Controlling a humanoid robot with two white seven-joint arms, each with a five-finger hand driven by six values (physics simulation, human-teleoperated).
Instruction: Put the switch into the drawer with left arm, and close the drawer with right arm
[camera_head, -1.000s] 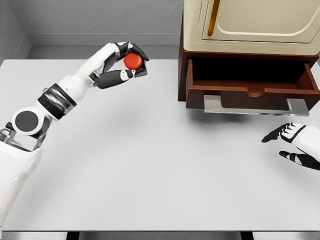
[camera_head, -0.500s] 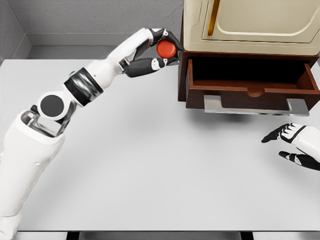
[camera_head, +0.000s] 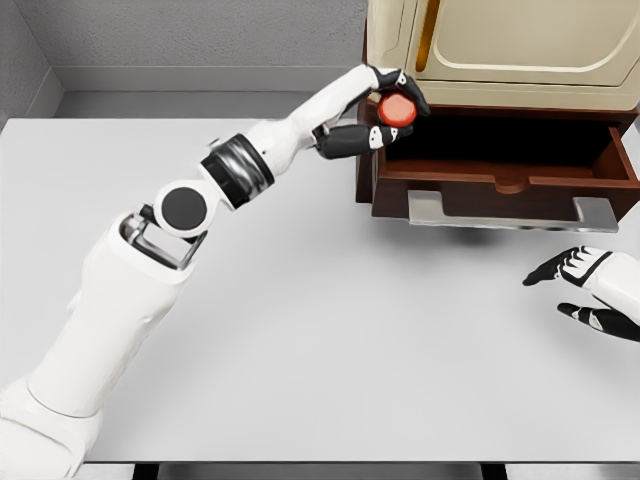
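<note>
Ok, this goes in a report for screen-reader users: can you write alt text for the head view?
The left hand holds a red switch at the left end of an open brown drawer, set in a cabinet on a white table. The right hand rests open at the right edge.

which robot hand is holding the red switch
The left robot hand, reaching to the open drawer, grips the red switch. The right robot hand rests open, empty, at the table's right edge.

the left hand held the switch above the drawer's left end; the right hand lay before the drawer's right end, well apart.
</note>
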